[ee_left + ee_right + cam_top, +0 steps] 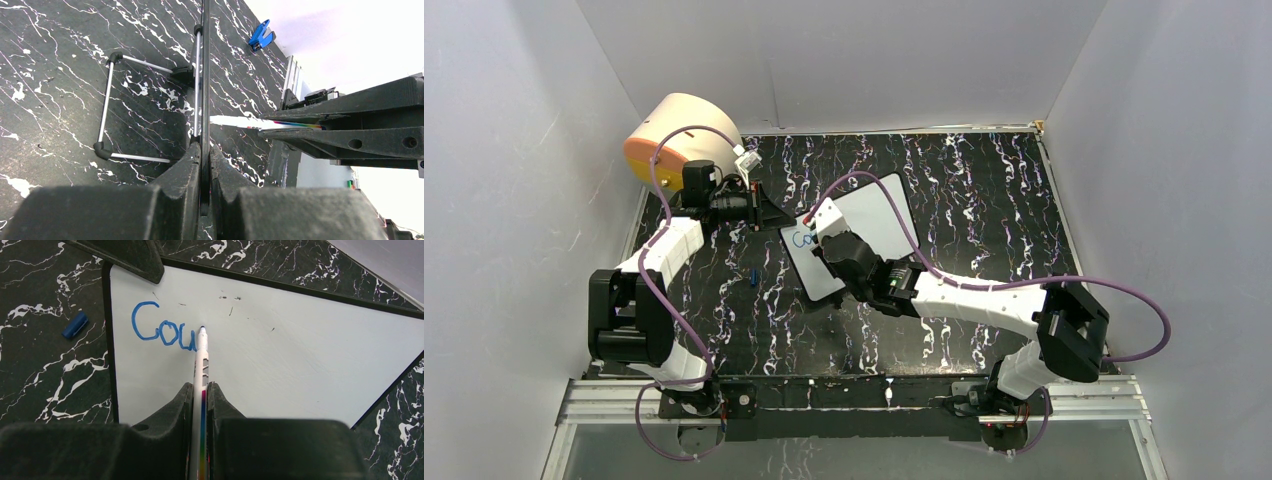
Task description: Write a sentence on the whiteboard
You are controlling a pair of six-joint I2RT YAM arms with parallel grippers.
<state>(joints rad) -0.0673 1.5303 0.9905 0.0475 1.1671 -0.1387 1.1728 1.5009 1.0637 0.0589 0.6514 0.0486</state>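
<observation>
The whiteboard (874, 225) lies tilted at mid-table, pale with a thin black rim. On it the sentence (162, 332) stands as the blue letters "Cou" near the left edge (802, 239). My right gripper (200, 388) is shut on a white marker (201, 362), whose blue tip touches the board just right of the "u". That gripper (824, 232) hovers over the board's left part. My left gripper (205, 148) is shut on the whiteboard's edge (205, 60), seen edge-on, at the board's upper left corner (774, 213). One of its fingers (130, 255) overlaps that corner.
A blue marker cap (752, 277) lies on the black marbled table left of the board (75, 325). A cream-and-orange drum (679, 140) stands at the back left. A metal wire stand (107, 107) sits by the board's edge. White walls enclose the table.
</observation>
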